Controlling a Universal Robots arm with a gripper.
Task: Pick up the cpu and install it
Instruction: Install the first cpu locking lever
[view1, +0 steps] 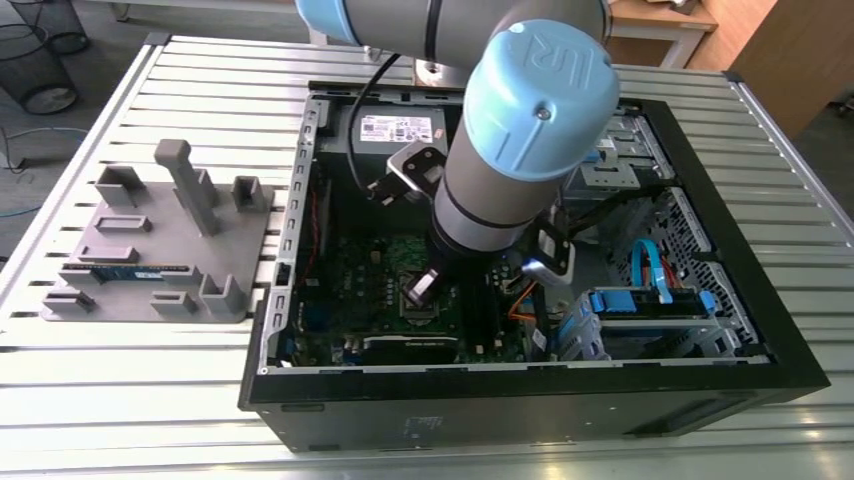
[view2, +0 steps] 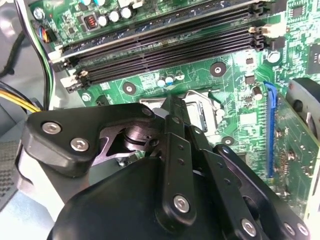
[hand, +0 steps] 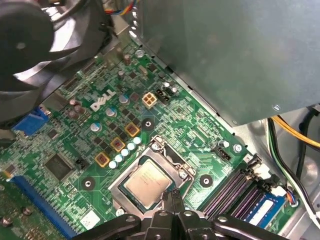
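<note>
The arm is seen in the exterior view reaching down into the open computer case (view1: 534, 388), which lies on its side on the slatted table (view1: 134, 400). The gripper (hand: 173, 193) is lowered to just above the motherboard (hand: 65, 145), over the near edge of the processor socket. Its fingers are drawn together in both wrist views, with nothing gripped between them. The cpu (hand: 146, 183) is found lying flat in the socket, its shiny metal top facing up and framed by the socket's metal bracket (hand: 170, 152), beside the dark memory slots (hand: 225, 192). The fingertips appear to be at or just over one edge of the chip; whether they touch it cannot be told. The pick-up and placing are therefore judged to be done, with the chip seated squarely as far as can be seen. Whether the bracket is latched down cannot be made out. A memory stick (view1: 127, 270) is left lying on the grey fixture plate (view1: 140, 245) near the exterior view's left edge of the table.
</note>
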